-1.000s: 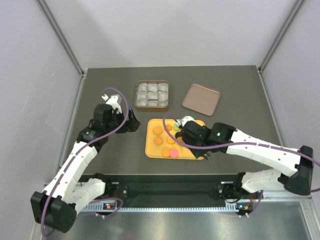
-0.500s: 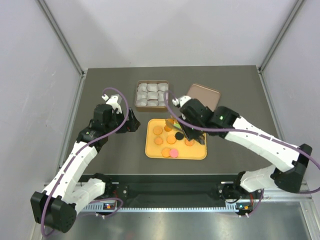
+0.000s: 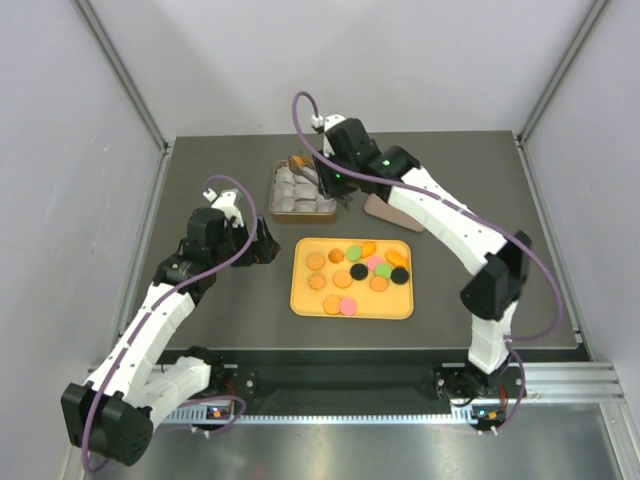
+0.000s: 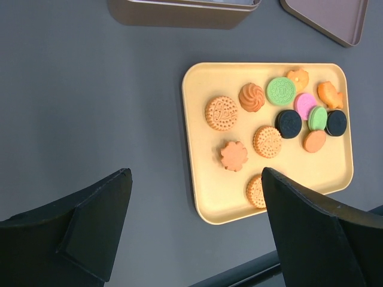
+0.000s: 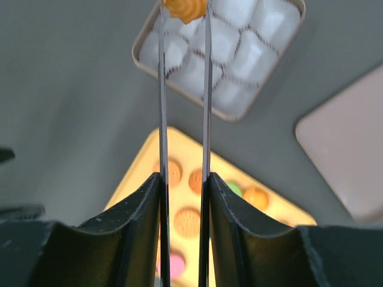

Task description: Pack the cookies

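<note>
Several cookies (image 3: pixel 343 280), mostly orange with some pink, green and black, lie on a yellow-orange tray (image 3: pixel 305 300). They also show in the left wrist view (image 4: pixel 267 141). My right gripper (image 3: pixel 303 168) hangs above a brown tin (image 3: pixel 305 216) lined with white paper cups. It is shut on an orange swirl cookie (image 5: pixel 185 7) at its thin fingertips (image 5: pixel 161 36). My left gripper (image 3: pixel 265 248) is open and empty, just left of the tray, and its jaws frame the tray's near corner (image 4: pixel 206 203).
The tin's brown lid (image 3: pixel 380 208) lies right of the tin, partly under my right arm, and shows in the right wrist view (image 5: pixel 347 161). The tin (image 5: pixel 239 60) sits behind the tray (image 5: pixel 140 176). Grey walls enclose the table on three sides.
My right gripper has risen from the tray with an orange cookie and swung back and left to above the tin. The left arm has not moved.
</note>
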### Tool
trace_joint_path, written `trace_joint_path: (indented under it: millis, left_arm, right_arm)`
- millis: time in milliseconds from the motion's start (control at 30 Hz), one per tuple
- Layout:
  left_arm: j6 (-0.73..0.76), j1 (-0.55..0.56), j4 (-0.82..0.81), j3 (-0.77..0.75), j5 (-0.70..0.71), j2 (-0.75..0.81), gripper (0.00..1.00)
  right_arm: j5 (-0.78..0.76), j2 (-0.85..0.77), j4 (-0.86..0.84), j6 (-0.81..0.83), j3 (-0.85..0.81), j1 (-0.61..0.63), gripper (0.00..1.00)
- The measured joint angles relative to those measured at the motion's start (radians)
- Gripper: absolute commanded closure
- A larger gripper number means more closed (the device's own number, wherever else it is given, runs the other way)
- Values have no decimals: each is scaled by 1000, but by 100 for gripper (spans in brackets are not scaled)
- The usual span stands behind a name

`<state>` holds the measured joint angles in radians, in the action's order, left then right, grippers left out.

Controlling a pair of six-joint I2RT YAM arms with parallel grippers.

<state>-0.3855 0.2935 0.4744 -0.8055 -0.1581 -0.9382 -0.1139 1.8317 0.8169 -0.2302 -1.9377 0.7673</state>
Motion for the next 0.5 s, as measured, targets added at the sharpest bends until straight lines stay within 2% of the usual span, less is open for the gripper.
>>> trace_joint_path:
  millis: [133, 267, 500]
  left_arm:
    - [0, 0, 2, 0, 19, 1, 6]
    - [0, 0, 11, 0, 48, 11, 6]
    - [0, 0, 19, 0, 116, 62, 6]
  right_arm:
    - [13, 150, -53, 2, -116, -24, 66]
    - [36, 268, -98, 0, -150, -55, 66]
    - [50, 344, -142, 0, -151, -70, 66]
